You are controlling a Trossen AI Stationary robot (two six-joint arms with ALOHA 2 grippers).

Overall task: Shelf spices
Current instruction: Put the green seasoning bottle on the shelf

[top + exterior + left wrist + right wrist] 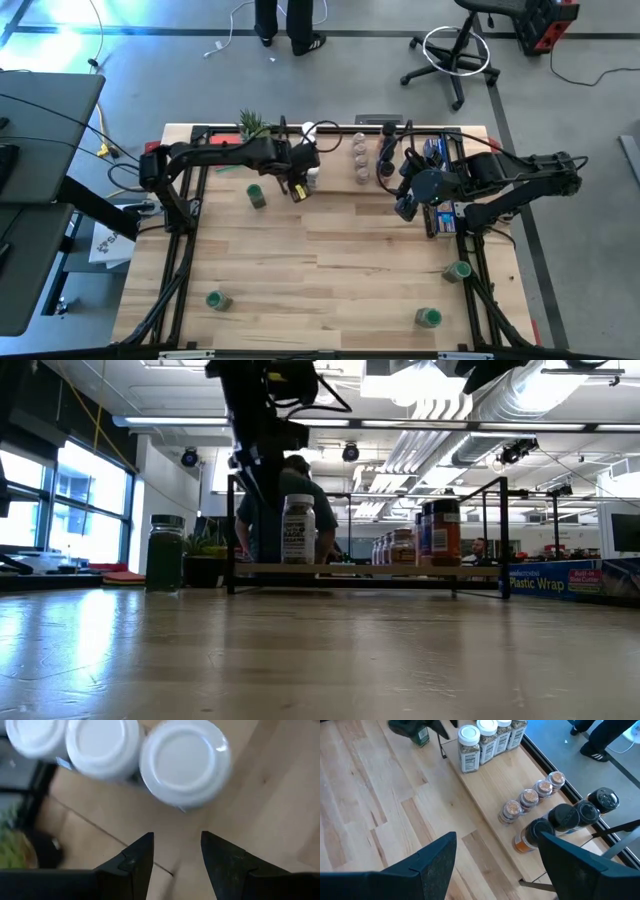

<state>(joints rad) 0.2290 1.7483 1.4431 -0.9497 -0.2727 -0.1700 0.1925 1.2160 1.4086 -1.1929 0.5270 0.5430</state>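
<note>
The shelf, a low light-wood rack with a black frame, stands along the table's far edge. On it stand white-lidded spices, clear-topped spices with brownish contents and black-topped spices. My left gripper hangs open above the shelf's left part, just short of the nearest white lid, with nothing between its fingers. My right gripper is open, raised over the table in front of the shelf's right part. A green-topped jar stands on the table near the left gripper.
Other green-topped jars stand on the table at the near left, near right and right. A small potted plant sits at the shelf's left end and a blue box at the right. A person stands beyond the table.
</note>
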